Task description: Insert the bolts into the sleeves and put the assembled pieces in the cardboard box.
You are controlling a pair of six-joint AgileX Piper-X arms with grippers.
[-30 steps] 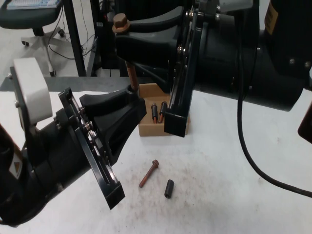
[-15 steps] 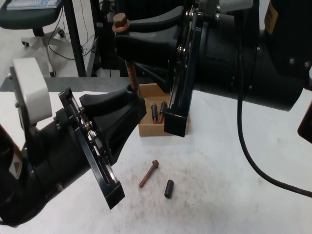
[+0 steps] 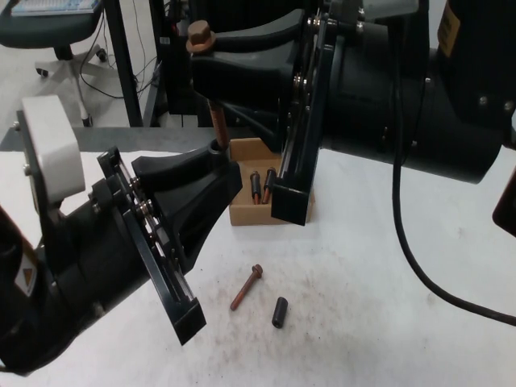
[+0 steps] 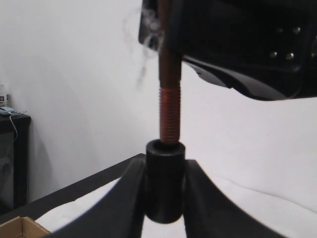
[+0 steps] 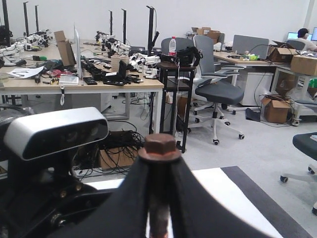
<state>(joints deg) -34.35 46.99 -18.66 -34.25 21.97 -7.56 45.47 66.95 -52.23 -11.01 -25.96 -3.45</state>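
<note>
My left gripper [image 4: 165, 173] is shut on a black sleeve [image 4: 164, 191], held upright above the table. A copper bolt [image 4: 170, 116] hangs straight over it, its threaded tip just inside the sleeve's mouth. My right gripper [image 5: 159, 166] is shut on that bolt just under its hex head [image 5: 159, 148]. In the high view the bolt [image 3: 215, 121] runs down from the right gripper [image 3: 203, 58] to the left gripper [image 3: 216, 155]. A loose bolt [image 3: 247, 287] and a loose black sleeve [image 3: 280, 311] lie on the white table. The cardboard box [image 3: 242, 215] holds two assembled pieces [image 3: 255, 187].
The two arms' bodies crowd the left and upper right of the high view. A black cable [image 3: 403, 242] droops over the table at the right. The box's corner [image 4: 22, 228] also shows at the lower left of the left wrist view. Office chairs and desks stand behind the bench.
</note>
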